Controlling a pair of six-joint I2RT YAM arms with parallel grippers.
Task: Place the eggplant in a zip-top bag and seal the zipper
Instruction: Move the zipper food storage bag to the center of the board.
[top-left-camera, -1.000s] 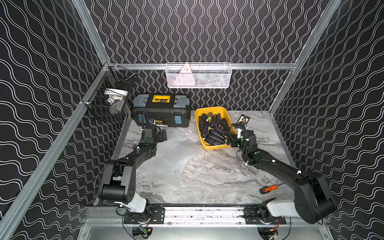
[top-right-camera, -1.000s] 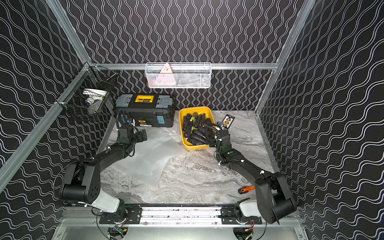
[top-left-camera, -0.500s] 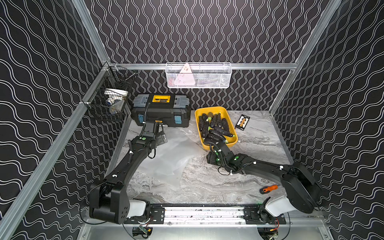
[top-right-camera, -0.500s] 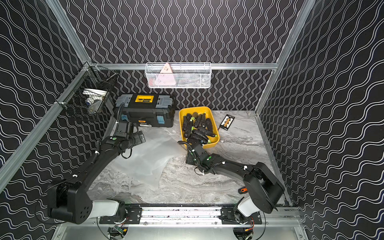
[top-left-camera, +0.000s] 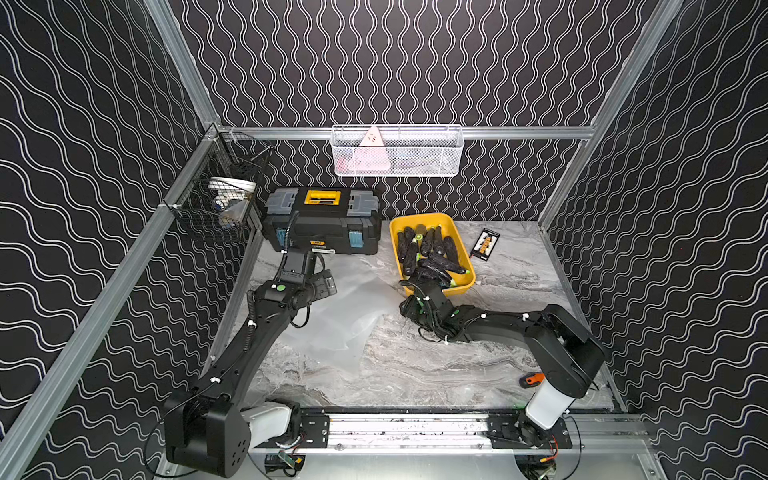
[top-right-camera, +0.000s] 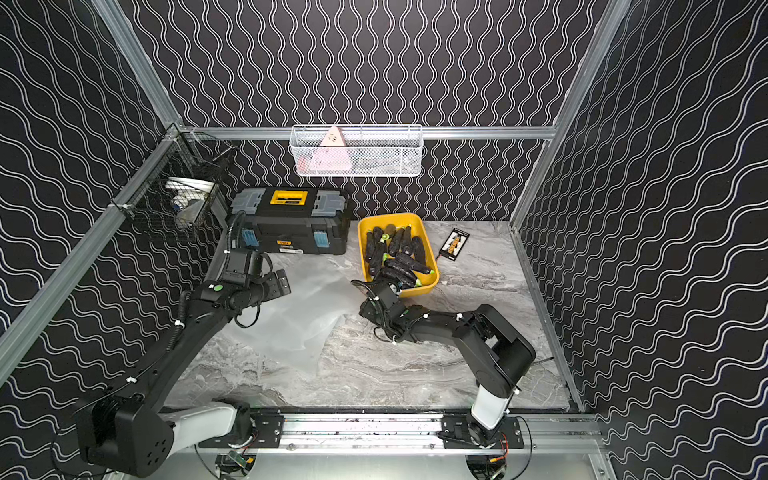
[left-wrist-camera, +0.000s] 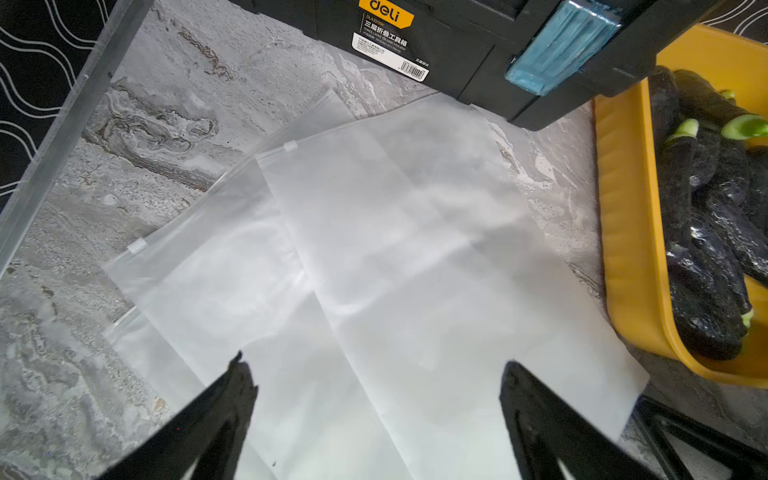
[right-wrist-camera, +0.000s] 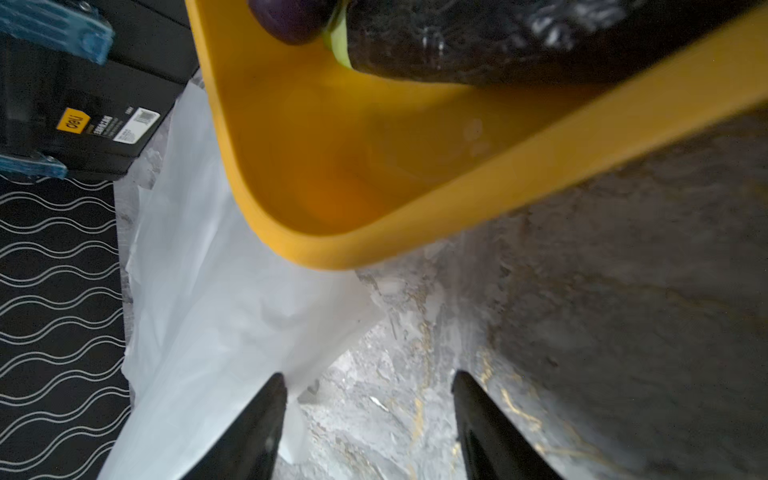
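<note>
Presently, my left gripper (left-wrist-camera: 374, 370): jaws wide, nothing between them, hovering over the zip-top bags (left-wrist-camera: 415, 249).
My right gripper (right-wrist-camera: 368, 378): jaws partly apart and empty, low over the table (right-wrist-camera: 623, 332), just beside the near corner of the yellow bin (right-wrist-camera: 374, 243). One finger seems to overlap a bag edge; the blurred view does not settle contact.
Bags: several frosted sheets overlapping, flat on the table in front of the toolbox (top-left-camera: 322, 226), white sliders (left-wrist-camera: 291, 145) at their zipper ends.
Task eggplants (top-left-camera: 432, 257): all piled in the yellow bin, none bagged.
</note>
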